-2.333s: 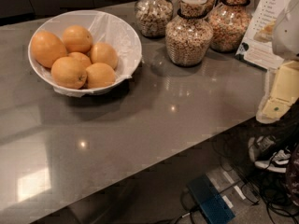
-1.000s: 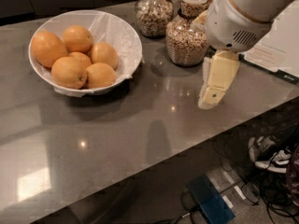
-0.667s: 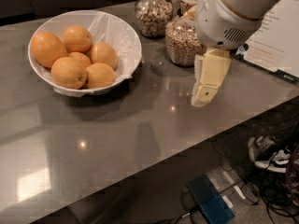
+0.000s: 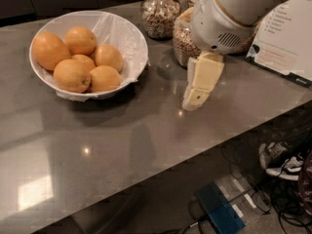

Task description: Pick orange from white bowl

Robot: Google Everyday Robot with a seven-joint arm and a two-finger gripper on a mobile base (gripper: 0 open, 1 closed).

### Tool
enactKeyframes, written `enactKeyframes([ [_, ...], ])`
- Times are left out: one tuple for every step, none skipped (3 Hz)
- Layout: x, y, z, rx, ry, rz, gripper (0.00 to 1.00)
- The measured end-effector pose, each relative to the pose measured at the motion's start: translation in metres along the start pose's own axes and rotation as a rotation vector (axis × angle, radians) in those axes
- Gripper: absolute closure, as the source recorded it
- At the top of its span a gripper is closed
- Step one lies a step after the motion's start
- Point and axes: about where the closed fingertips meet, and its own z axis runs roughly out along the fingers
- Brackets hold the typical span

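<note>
Fingers (image 4: 207, 72) apart before jars (image 4: 160, 14), near white bowl (image 4: 127, 33)

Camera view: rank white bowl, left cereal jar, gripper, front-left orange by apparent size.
1. white bowl: clearly largest.
2-3. gripper, hanging over the counter right of the bowl, and left cereal jar: look alike; the jar is cut off at the top edge, so not ranked.
4. front-left orange: smallest.

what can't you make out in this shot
Camera view, with the claw hanging over the counter, right of the white bowl:
- Near jar: mostly hidden by the arm.
- Printed sheet: text too small, cut by right edge.
- Oranges: any beneath the top ones hidden.
</note>
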Motion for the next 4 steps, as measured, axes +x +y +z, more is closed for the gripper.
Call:
enactKeyframes([
  [-0.044, -0.012, 0.022, 0.006, -0.099, -0.042, 0.0],
  [-0.08, -0.016, 0.041, -0.016, -0.172, -0.067, 0.0],
  [-0.097, -0.013, 0.051, -0.028, -0.198, -0.094, 0.0],
  [-0.105, -0.014, 0.052, -0.024, -0.215, -0.105, 0.0],
])
